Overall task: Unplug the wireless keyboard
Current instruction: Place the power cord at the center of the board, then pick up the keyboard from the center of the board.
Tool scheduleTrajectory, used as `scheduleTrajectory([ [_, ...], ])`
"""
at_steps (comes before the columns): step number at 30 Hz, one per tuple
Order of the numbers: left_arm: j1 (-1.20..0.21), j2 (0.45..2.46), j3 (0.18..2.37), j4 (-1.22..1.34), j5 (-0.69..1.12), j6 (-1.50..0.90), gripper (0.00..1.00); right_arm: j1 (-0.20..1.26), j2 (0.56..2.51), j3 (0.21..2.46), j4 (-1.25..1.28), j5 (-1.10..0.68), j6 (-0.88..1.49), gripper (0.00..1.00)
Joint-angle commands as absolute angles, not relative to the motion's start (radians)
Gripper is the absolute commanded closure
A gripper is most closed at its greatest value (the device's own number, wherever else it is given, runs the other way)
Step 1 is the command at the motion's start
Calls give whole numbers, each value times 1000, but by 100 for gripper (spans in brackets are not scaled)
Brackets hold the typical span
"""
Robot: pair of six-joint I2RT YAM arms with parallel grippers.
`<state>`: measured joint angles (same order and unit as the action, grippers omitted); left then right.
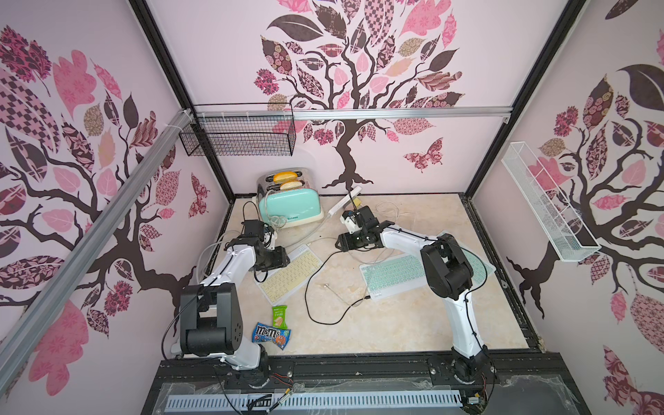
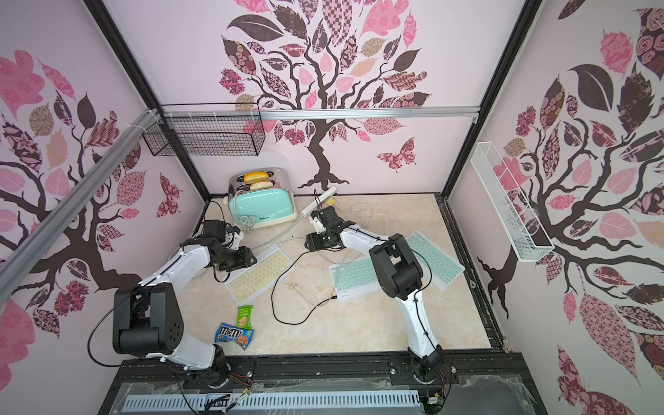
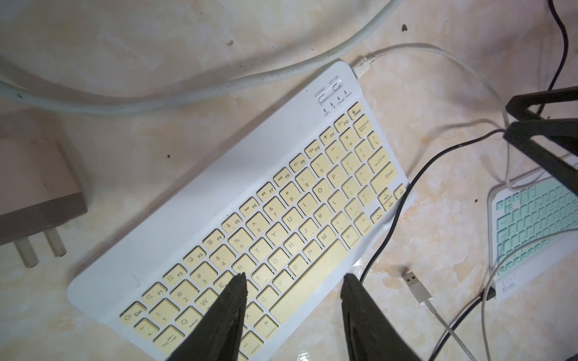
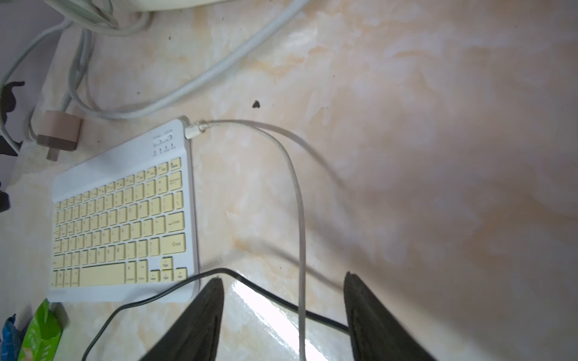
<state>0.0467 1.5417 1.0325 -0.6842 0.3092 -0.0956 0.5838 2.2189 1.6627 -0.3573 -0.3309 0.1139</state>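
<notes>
On tabletop point(image 1: 395, 323), yellow keyboard point(image 1: 291, 275) lies diagonally, cable plug point(image 3: 362, 67) at far corner, open room beside; left gripper point(image 3: 294, 281), right gripper point(image 4: 284, 278) part-open, empty.

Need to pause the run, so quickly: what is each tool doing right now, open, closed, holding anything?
Left tool: open, empty, over the yellow keyboard.
Right tool: open, gripping nothing; the white cable lies between its jaws.

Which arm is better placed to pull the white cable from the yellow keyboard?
The right arm. Its open jaws hang over the white cable, which leads to the plug. The jaws of the left arm are over the keyboard keys, away from it.
</notes>
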Motion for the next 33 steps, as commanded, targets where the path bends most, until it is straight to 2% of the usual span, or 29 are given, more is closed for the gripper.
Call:
scheduleTrajectory([
  [1,45,1557,1040,-676,325,-76,48,589,2256,1717,-394,-375,107,39],
  [5,45,1568,1043,-676,336,-74,49,589,2283,1737,-397,-409,103,45],
  [16,45,1583,1052,-680,354,-70,49,592,2270,1803,-464,-395,63,87],
  [19,45,1588,1060,-679,366,-67,49,596,2234,1803,-482,-379,44,94],
  [23,45,1594,1068,-654,428,-56,49,599,2184,1813,-513,-368,22,100],
  [33,46,1633,1122,-621,560,25,50,623,2059,1851,-562,-404,-58,100],
])
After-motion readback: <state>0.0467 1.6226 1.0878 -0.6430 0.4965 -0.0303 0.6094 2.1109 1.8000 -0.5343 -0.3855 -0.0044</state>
